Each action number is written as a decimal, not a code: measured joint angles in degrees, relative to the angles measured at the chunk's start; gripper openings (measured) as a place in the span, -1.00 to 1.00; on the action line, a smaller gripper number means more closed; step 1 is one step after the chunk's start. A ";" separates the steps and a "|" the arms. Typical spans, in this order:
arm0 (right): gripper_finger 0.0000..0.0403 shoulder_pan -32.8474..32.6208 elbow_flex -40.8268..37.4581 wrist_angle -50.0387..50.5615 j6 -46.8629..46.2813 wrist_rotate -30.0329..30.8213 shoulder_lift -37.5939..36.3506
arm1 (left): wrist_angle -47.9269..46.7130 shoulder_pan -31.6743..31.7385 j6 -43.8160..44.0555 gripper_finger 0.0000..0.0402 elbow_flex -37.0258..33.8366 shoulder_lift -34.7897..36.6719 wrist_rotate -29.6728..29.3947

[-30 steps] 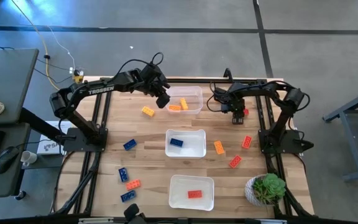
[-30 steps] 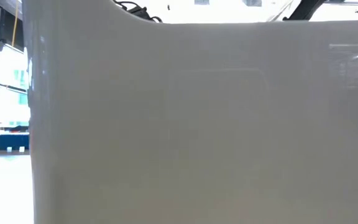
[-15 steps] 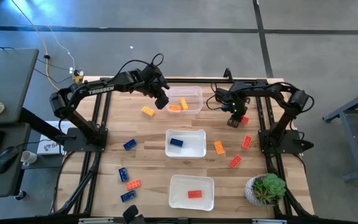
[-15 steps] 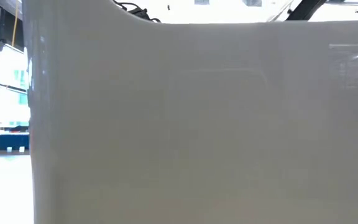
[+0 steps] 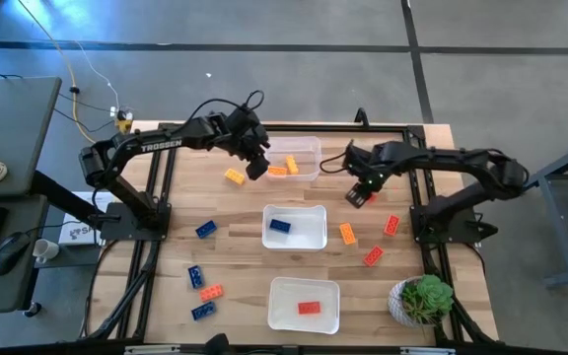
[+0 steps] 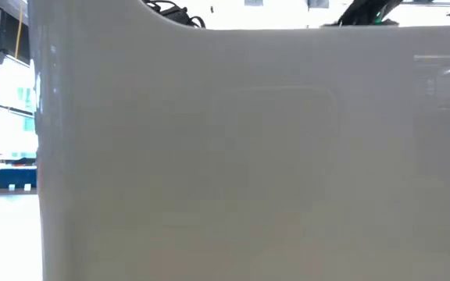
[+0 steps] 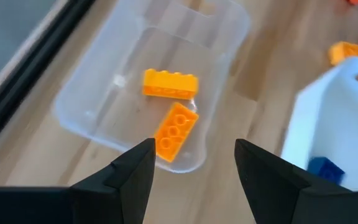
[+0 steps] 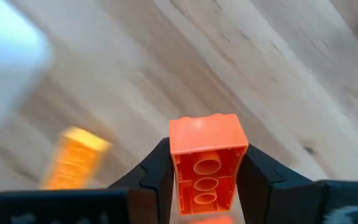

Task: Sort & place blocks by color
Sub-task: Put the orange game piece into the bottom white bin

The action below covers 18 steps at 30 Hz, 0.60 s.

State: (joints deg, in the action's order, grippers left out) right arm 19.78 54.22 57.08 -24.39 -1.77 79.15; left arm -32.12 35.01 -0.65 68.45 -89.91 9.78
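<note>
My right gripper (image 5: pixel 360 194) hangs above the table's far right part, shut on a red block (image 8: pixel 207 158). My left gripper (image 5: pixel 255 166) stands open over the left end of the far clear tub (image 5: pixel 309 148), which holds two yellow-orange blocks (image 7: pixel 169 84) (image 7: pixel 176 130). Nothing is between its fingers. The middle tub (image 5: pixel 314 237) holds a blue block (image 5: pixel 280 226). A red block (image 5: pixel 309 308) lies in the near tub (image 5: pixel 282 314). Loose blocks lie flat on the table: yellow-orange (image 5: pixel 235 177) (image 5: pixel 347 234), red (image 5: pixel 391 225) (image 5: pixel 373 256), blue (image 5: pixel 205 229). My right gripper pinches the red block by two opposite sides (image 8: pixel 178 168) between its two fingers (image 8: pixel 157 177). The fingers point down from above. The block is lifted clear of the table, and its hollow underside faces the wrist camera.
More blocks lie at the near left: blue (image 5: pixel 195 277) (image 5: pixel 203 311) and red-orange (image 5: pixel 211 292). A potted plant (image 5: pixel 422 299) stands at the near right corner. A white tub wall (image 6: pixel 248 156) fills the low view.
My right gripper has risen with the red block and gone toward the table's middle and near edge, rolling its wrist. The block is now clear of the table.
</note>
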 joint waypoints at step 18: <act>-0.47 -16.68 0.02 -35.57 -13.56 -1.47 -5.40 | 0.53 -11.76 1.62 0.04 0.00 0.00 9.12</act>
State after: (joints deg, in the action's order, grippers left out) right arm 3.10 54.24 21.51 -37.95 -3.24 73.76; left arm -31.59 23.25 0.97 68.45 -89.91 18.90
